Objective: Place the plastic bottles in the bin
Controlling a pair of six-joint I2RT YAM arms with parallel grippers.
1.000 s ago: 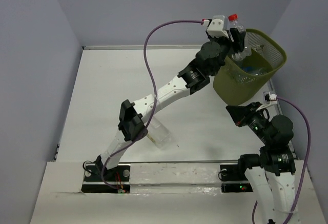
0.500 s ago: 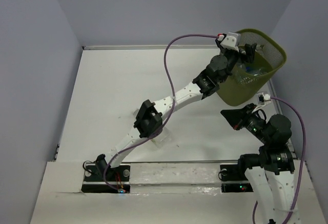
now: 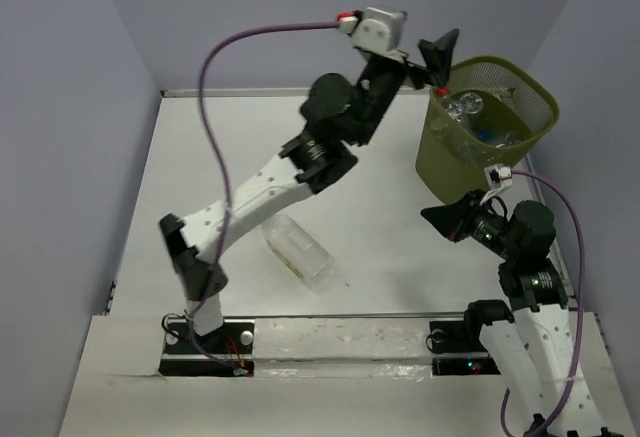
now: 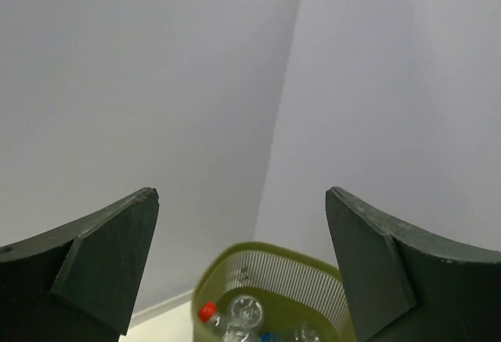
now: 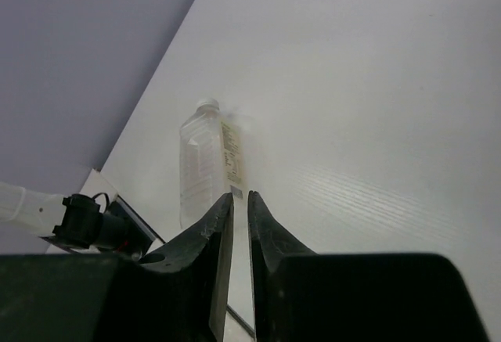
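The olive-green mesh bin (image 3: 470,172) stands at the back right with several clear plastic bottles (image 3: 468,107) inside. In the left wrist view the bin (image 4: 282,273) lies below and ahead, and a red-capped bottle (image 4: 208,312) shows in it. My left gripper (image 3: 437,62) hangs open and empty above the bin's left rim, its fingers (image 4: 117,256) wide apart. One squarish clear bottle (image 3: 300,250) with a white cap lies on its side on the table, seen ahead in the right wrist view (image 5: 205,162). My right gripper (image 3: 435,219) hovers low in front of the bin, its jaws (image 5: 239,195) a narrow slit apart and empty.
Grey walls close the white table (image 3: 230,177) on the left, back and right. The bin sits in the back right corner against the right wall. Both arm bases (image 3: 210,342) are on the strip at the near edge.
My left gripper opened over the bin, the red-capped bottle dropped in, and the arm rose and swung back left. The right gripper shifted slightly left and its jaws parted a little.
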